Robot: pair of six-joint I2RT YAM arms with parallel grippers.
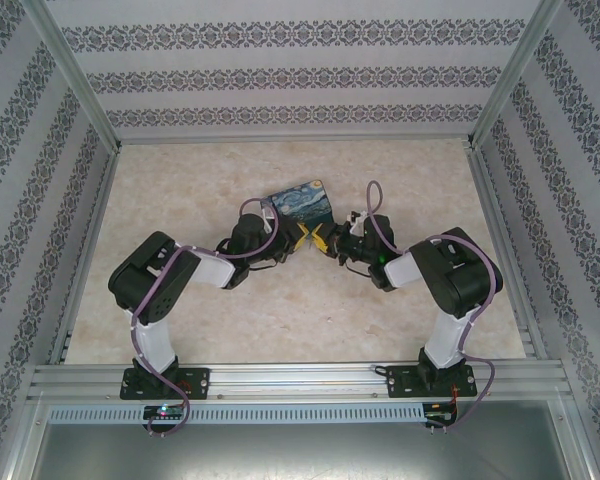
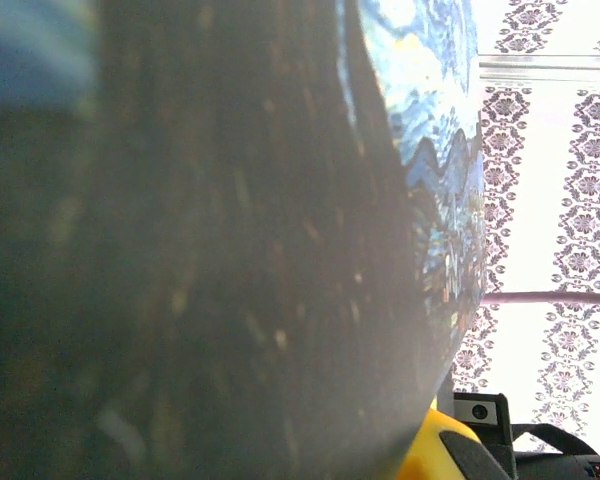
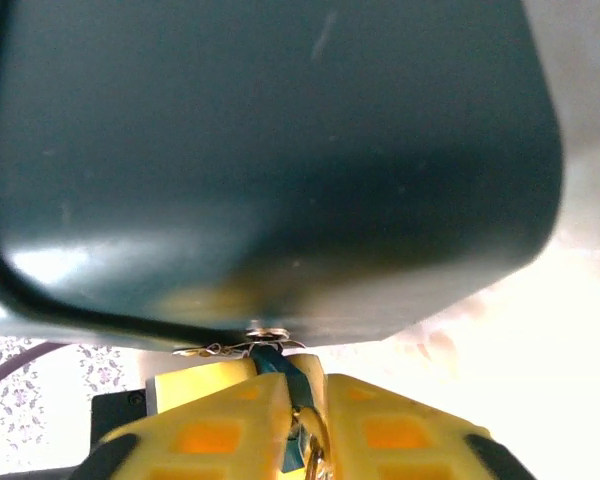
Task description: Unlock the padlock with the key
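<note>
The padlock [image 3: 278, 368], a small blue piece with a silvery end [image 3: 267, 335], is pinched between the yellow fingers [image 3: 195, 385] of my left gripper [image 1: 298, 237], right in front of the tin's dark side. My right gripper [image 3: 315, 385] faces it head-on, its jaws a narrow gap apart around the padlock's lower end. A thin metal ring [image 3: 313, 440] sits in that gap. The key itself is hidden between the fingers. From above, the right gripper [image 1: 327, 241] meets the left one tip to tip in front of the tin.
The starry-night tin [image 1: 300, 203] lies just behind both grippers; its dark front side looms before the right wrist camera and its painted face [image 2: 440, 150] crowds the left one. Patterned walls [image 1: 280, 80] enclose the marble tabletop [image 1: 280, 310].
</note>
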